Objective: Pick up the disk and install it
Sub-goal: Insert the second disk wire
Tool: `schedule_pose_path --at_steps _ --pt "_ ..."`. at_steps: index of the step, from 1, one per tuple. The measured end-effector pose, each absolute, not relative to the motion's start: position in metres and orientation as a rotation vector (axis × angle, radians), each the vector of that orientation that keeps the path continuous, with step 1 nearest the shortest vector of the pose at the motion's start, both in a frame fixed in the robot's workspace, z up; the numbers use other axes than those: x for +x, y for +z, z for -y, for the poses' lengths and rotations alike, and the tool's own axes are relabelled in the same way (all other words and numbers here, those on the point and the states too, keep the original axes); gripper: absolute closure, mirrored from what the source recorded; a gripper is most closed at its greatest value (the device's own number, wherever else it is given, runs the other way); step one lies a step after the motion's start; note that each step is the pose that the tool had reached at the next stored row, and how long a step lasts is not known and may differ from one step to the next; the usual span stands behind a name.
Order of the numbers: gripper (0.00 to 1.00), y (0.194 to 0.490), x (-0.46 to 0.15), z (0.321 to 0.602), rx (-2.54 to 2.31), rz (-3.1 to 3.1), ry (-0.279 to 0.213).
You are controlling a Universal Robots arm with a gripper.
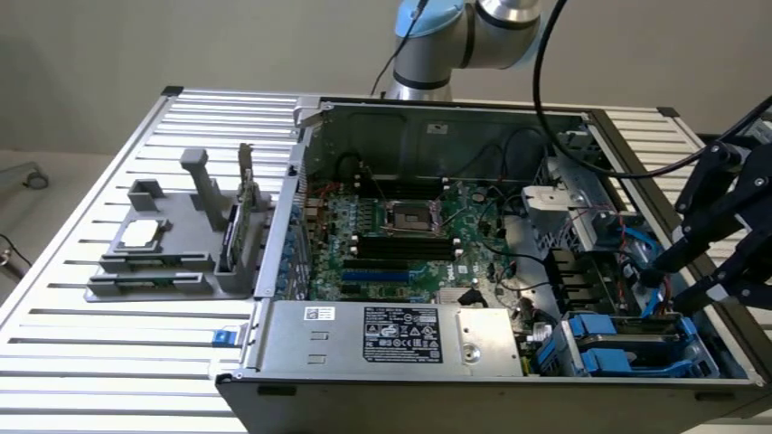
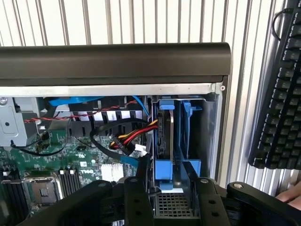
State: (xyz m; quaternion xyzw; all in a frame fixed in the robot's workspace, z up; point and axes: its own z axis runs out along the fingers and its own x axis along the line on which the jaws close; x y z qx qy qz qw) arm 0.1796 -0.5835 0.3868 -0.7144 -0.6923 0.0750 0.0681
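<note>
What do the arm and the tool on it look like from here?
The arm has silver-grey tube segments with a light blue joint cap, and a black cable trails from it down toward the open computer case. The tool is matte black, built of angular linkage bars with bolted pivots.

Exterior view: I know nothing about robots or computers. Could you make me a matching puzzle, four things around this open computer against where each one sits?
Things:
1. power supply box
2. CPU socket
3. grey parts holder
4. blue drive carriers

Places:
a. on the slatted table, to the exterior view's left of the case
b. middle of the green motherboard
c. near corner of the case, on the exterior view's right
d. along the case's near edge, bearing a black and white label

Pairs: 1-d, 2-b, 3-a, 4-c
</note>
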Motion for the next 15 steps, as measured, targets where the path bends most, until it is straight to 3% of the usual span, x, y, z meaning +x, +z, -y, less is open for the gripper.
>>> schedule_pose_path --at_steps 15 --pt "0.58 0.388 0.156 0.574 -2.155 2.088 0.220"
